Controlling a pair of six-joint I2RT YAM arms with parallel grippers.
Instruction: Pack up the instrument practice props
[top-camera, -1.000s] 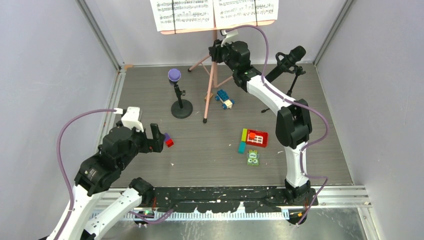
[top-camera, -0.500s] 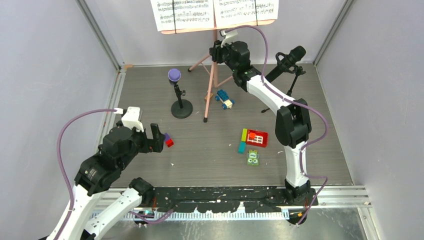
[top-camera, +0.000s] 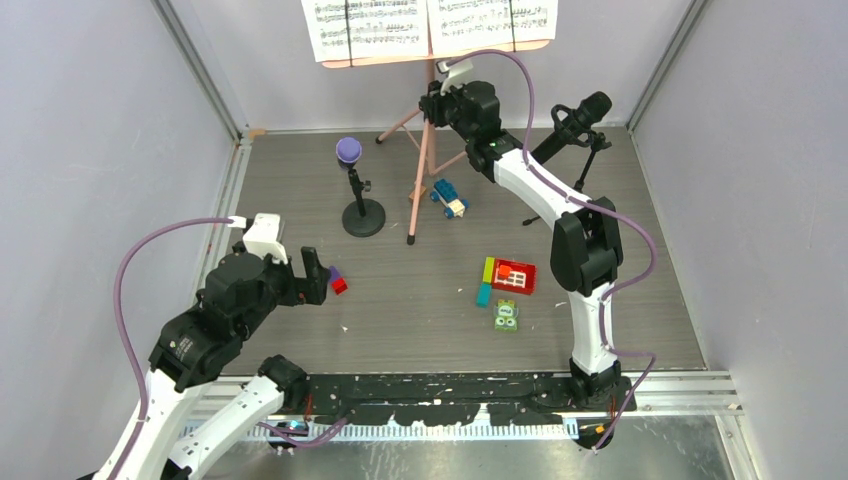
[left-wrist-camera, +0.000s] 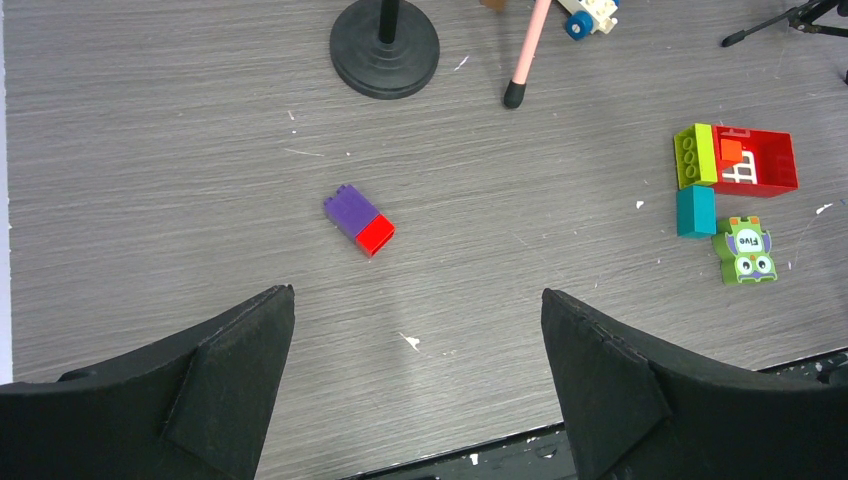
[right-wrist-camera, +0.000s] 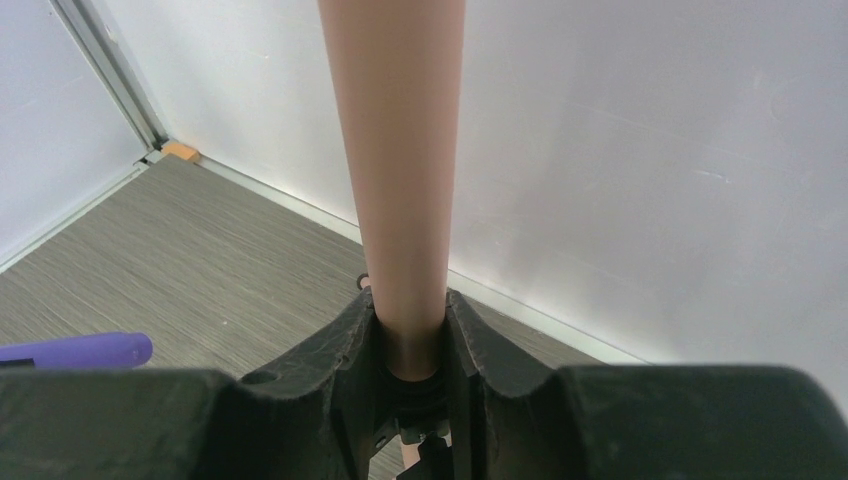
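Trouble, if it came, would come from the pink sheet-music holder (top-camera: 419, 190): tall, top-heavy, and gripped on one smooth round pole (right-wrist-camera: 395, 150). A round pole could twist or slide in a two-sided pinch. Any lift looked likely to let the tray swing and the white note sheets (top-camera: 430, 22) slip off their ledge.

And what a crowd there was at its feet! The blue toy car (top-camera: 448, 197) lay just beside one leg of the holder. The purple-headed microphone (top-camera: 349, 150) on its round-based support (top-camera: 363, 217) stood near the holder's left side. A tilt or a sideways drag would probably sweep a leg into either one. To the holder's right, the black microphone (top-camera: 580, 112) on its tripod support (top-camera: 590, 160) stood close beside the right arm (top-camera: 585, 250), so a swing of that arm might topple it.

Then the jaws. The right jaws were pressed in on the pole, below the tray and above the point where the legs splayed. In the wrist view both inner faces touched the pole with no gap showing.

The left jaws were spread wide and held nothing. They hovered over the desk (top-camera: 420, 320) well apart from the holder, to its near left, with a purple-and-red brick (left-wrist-camera: 358, 219) on the desk below the gap. The other toy bricks (top-camera: 510, 277) lay well apart from the holder, to its near right.
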